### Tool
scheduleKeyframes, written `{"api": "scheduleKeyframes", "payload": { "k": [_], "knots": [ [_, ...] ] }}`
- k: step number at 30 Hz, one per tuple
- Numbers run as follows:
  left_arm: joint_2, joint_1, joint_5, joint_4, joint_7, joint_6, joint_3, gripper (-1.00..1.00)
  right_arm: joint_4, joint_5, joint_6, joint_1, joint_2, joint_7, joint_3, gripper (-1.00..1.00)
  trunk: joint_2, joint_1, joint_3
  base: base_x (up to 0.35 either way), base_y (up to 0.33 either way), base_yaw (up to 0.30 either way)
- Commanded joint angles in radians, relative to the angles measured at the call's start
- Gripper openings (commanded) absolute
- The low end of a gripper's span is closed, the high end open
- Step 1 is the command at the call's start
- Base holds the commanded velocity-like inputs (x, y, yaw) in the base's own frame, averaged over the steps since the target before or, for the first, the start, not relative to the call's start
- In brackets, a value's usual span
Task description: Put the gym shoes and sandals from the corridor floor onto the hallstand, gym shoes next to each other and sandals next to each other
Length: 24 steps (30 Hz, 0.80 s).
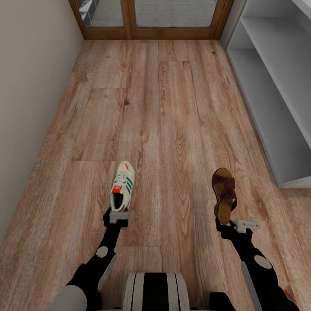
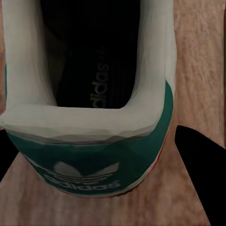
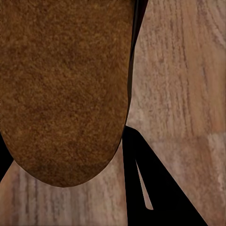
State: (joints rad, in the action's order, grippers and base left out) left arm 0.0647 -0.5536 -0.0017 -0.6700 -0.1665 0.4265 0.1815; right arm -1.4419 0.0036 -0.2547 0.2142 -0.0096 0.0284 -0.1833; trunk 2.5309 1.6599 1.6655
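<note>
The gym shoe (image 1: 122, 185) was white with green side stripes, a red-orange tongue patch and a dark interior; in the left wrist view its heel tab (image 2: 89, 165) was teal-green with white lettering. The sandal (image 1: 224, 193) had dark reddish-brown straps and a tan, cork-textured footbed (image 3: 61, 89). The corridor floor (image 1: 172, 108) was light brown wood-grain planking. The hallstand (image 1: 276, 86) was white. The door frame (image 1: 151, 32) was mid-brown wood. Both arms were black.

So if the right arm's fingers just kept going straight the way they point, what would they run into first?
The sandal: its heel already sits at the right gripper, apparently between the fingers. Beyond it, only corridor floor.
</note>
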Motion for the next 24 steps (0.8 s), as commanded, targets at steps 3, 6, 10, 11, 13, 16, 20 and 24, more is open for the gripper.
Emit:
{"api": "scheduleKeyframes", "payload": {
  "k": [3, 6, 10, 11, 13, 16, 20, 24],
  "knots": [
    [0.009, 0.0, 0.0, -0.109, -0.01, -0.111, 0.005, -1.0, -0.002, -0.002, -0.006, 0.0, 0.0, 0.001, -0.001, -1.0, 0.0, 0.0, 0.001, 0.0, 0.0, 0.0],
    [0.012, 0.0, 0.0, -0.226, -0.01, -0.227, 0.005, -1.0, -0.002, -0.002, -0.006, 0.0, -0.001, 0.001, -0.001, -1.0, 0.0, 0.0, 0.001, 0.0, 0.0, 0.0],
    [0.013, 0.0, 0.0, -0.386, -0.009, -0.413, 0.006, -1.0, -0.001, -0.002, -0.006, 0.0, 0.0, 0.001, 0.0, -1.0, 0.0, 0.0, 0.001, 0.0, 0.0, 0.0],
    [0.013, 0.0, 0.0, -0.451, -0.009, -0.485, 0.008, -1.0, -0.001, -0.002, -0.007, 0.0, 0.0, 0.001, 0.0, -1.0, 0.0, 0.0, 0.001, 0.0, 0.0, 0.0],
    [0.011, 0.001, 0.0, -0.577, -0.008, -0.596, 0.009, -1.0, -0.001, -0.002, -0.007, 0.0, 0.001, 0.001, 0.001, -1.0, 0.0, 0.0, 0.001, 0.0, 0.0, 0.0],
    [0.006, 0.009, 0.001, -0.759, -0.008, -0.759, 0.008, -1.0, -0.001, -0.002, -0.006, 0.0, 0.003, 0.001, 0.003, -1.0, 0.0, 0.0, 0.001, 0.0, 0.0, 0.0],
    [0.004, 0.022, 0.003, -0.817, -0.007, -0.871, 0.007, -1.0, -0.001, -0.002, -0.007, 0.0, 0.005, 0.001, 0.008, -1.0, 0.0, 0.0, 0.001, 0.0, 0.0, 0.0],
    [0.005, 0.047, 0.004, -0.82, -0.007, -0.88, 0.008, -1.0, -0.001, -0.002, -0.008, 0.0, 0.005, 0.0, 0.009, -1.0, 0.0, 0.0, 0.001, 0.0, 0.0, 0.0]
  ]
}}
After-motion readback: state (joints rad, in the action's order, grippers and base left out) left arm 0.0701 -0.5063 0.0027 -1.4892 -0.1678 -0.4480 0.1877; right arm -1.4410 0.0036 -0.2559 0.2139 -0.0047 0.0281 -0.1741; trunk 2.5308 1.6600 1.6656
